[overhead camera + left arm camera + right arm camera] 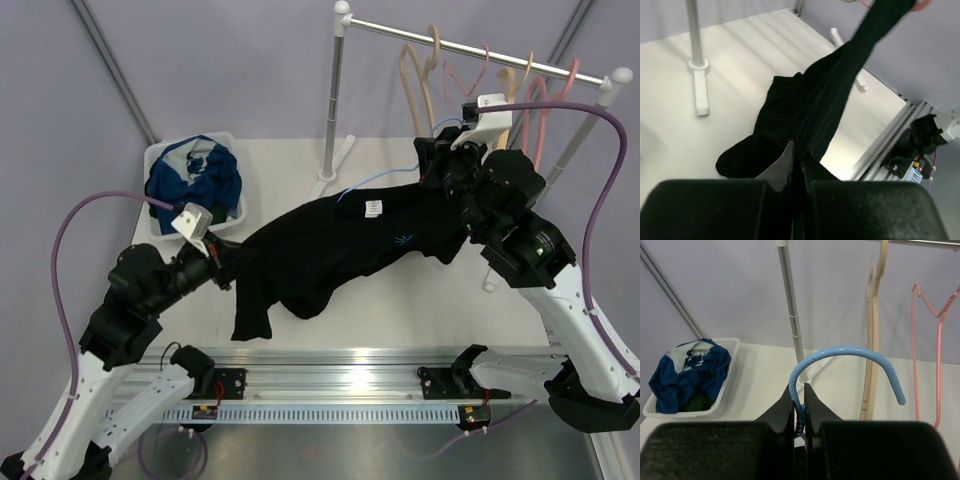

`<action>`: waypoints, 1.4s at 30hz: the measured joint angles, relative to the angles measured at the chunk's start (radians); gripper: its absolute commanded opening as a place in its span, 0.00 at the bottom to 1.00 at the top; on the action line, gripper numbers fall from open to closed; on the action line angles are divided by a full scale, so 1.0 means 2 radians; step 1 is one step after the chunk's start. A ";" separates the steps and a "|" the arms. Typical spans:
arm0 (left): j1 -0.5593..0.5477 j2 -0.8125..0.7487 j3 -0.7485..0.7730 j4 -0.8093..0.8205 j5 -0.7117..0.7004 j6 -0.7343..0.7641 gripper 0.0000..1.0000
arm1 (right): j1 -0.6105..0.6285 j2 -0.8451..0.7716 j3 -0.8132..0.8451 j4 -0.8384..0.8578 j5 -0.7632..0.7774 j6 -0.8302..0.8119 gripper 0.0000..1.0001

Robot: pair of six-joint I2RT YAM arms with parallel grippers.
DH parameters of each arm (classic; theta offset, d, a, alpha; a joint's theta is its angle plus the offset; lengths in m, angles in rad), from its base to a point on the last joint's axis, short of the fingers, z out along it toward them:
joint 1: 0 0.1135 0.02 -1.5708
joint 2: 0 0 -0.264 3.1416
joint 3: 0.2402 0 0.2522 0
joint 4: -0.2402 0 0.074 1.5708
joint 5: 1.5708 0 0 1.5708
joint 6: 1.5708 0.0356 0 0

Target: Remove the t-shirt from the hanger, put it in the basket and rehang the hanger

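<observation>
A black t-shirt [330, 245] hangs stretched above the table between my two grippers. My left gripper [222, 266] is shut on the shirt's lower left edge; in the left wrist view the dark cloth [815, 107] runs up from the closed gripper [797, 156]. My right gripper [437, 172] is shut on the neck of a light blue wire hanger [840, 357], whose hook curves over the right gripper [799, 399]. A thin blue wire of the hanger [375, 182] shows at the shirt's collar. A white label [372, 208] shows on the shirt.
A white basket [158, 158] with blue clothes [200, 180] stands at the back left. A clothes rail [470, 45] on a pole [333, 100] holds beige and pink hangers [520, 95] at the back right. A metal rail [330, 385] runs along the near edge.
</observation>
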 measured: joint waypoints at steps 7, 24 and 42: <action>-0.003 0.046 0.009 -0.008 -0.083 -0.024 0.00 | -0.037 -0.023 -0.018 -0.011 -0.028 0.010 0.00; -0.006 0.082 0.076 -0.055 -0.219 -0.033 0.00 | -0.073 -0.062 -0.022 -0.019 -0.049 0.019 0.00; -0.002 0.157 -0.025 0.070 -0.032 -0.044 0.91 | -0.082 0.020 0.037 -0.003 -0.128 0.104 0.00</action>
